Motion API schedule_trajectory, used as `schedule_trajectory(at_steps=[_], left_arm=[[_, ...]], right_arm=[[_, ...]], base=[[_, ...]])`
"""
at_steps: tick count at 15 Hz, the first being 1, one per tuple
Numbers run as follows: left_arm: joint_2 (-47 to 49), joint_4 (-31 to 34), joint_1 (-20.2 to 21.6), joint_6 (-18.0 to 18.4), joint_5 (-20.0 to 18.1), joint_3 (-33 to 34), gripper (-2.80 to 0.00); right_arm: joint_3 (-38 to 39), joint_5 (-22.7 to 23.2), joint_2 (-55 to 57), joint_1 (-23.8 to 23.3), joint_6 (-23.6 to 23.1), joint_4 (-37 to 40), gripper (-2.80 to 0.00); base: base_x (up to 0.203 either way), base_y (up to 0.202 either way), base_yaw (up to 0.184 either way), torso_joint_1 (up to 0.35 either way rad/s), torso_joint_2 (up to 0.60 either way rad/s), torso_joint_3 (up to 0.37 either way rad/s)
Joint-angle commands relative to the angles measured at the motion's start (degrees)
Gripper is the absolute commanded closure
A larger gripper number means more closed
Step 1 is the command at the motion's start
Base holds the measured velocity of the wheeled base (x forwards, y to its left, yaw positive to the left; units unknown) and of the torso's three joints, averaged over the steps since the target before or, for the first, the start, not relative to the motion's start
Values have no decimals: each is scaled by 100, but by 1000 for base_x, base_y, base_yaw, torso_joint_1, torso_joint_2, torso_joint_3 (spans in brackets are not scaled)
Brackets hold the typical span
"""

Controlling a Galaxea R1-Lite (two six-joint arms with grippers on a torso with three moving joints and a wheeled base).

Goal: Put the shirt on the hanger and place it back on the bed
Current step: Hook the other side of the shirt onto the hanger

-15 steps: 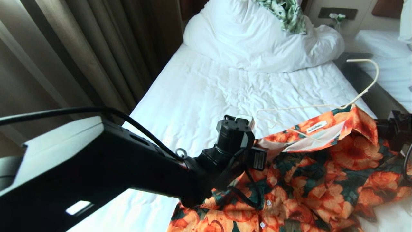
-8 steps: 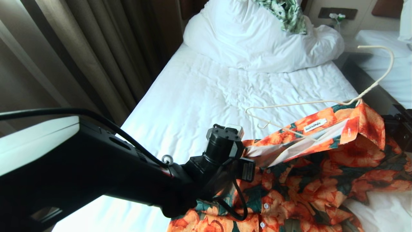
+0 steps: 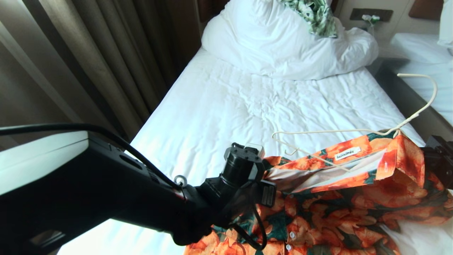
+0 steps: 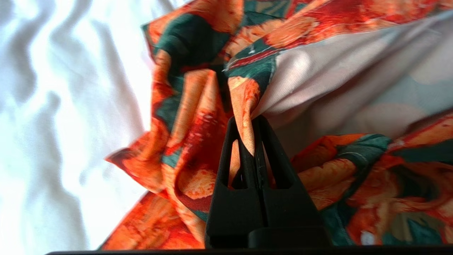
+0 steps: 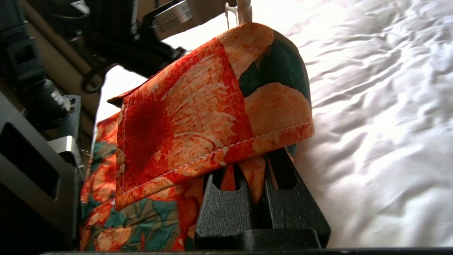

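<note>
Pinching shirt (image 3: 339,212): both end effectors, apparently.

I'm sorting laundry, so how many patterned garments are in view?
2. The orange-flowered shirt lies at the near end of the bed, with the hanger partly in its neck. A green leaf-print garment sits on the duvet. More may be hidden.

We see daylight flooding the bed (image 3: 226,106), its white sheet washed out to glare in both wrist views; the curtain (image 3: 88,60) at left stays dim, and the near left arm (image 3: 106,191) is a dark, soft mass
</note>
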Motion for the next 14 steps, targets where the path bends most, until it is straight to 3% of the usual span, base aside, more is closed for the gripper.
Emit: schedule_trajectory(at_steps=[1, 8, 14], left_arm=[[70, -4, 164, 7, 3, -106, 0], [-277, 96, 427, 232, -6, -537, 0], [-1082, 488, 157, 352, 37, -782, 0]], right_arm=[[200, 95, -50, -48, -22, -14, 0], [436, 72, -113, 169, -23, -14, 0], [421, 34, 29, 321, -14, -14, 0]], base=[[0, 0, 0, 0, 0, 0], [0, 0, 0, 0, 0, 0], [0, 0, 0, 0, 0, 0]])
